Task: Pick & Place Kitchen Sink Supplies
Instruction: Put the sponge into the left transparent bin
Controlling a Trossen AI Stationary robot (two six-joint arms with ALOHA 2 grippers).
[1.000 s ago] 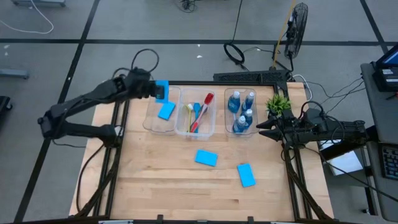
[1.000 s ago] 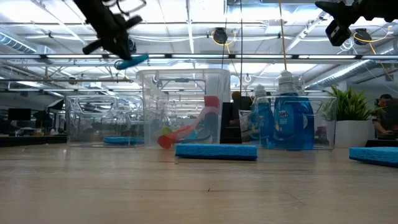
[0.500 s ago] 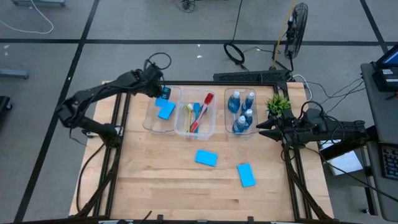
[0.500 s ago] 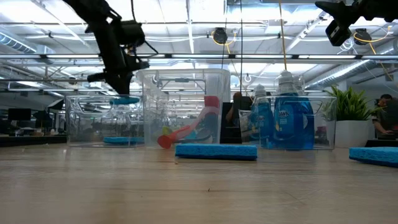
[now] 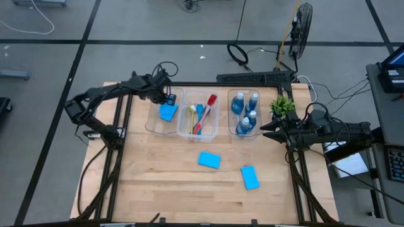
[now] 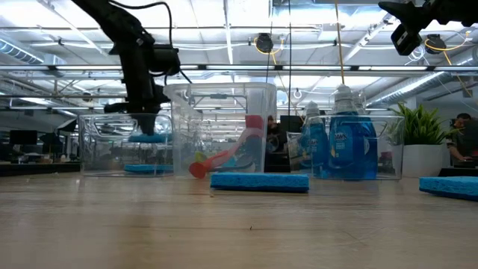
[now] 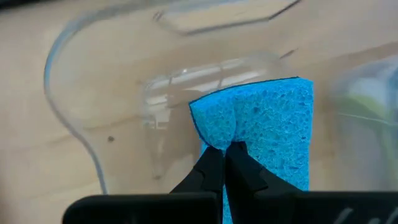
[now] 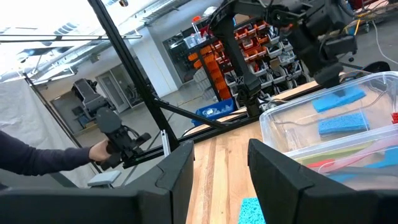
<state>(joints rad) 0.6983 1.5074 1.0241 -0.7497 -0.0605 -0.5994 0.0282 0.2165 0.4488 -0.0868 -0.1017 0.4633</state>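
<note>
Blue sponge (image 5: pixel 168 113) lay in the left clear bin (image 5: pixel 153 123) in the high view, the left pincer (image 5: pixel 168 98) just above it; the right pincer (image 5: pixel 265 130) waited near the plant (image 5: pixel 282 104). In the left wrist view, the fingertips (image 7: pixel 214 163) were pinched shut on a sponge (image 7: pixel 267 127). In the right wrist view, its fingers (image 8: pixel 177 167) stood apart.

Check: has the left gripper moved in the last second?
Yes. The left gripper, shut on a sponge, has come down into the left bin.
</note>
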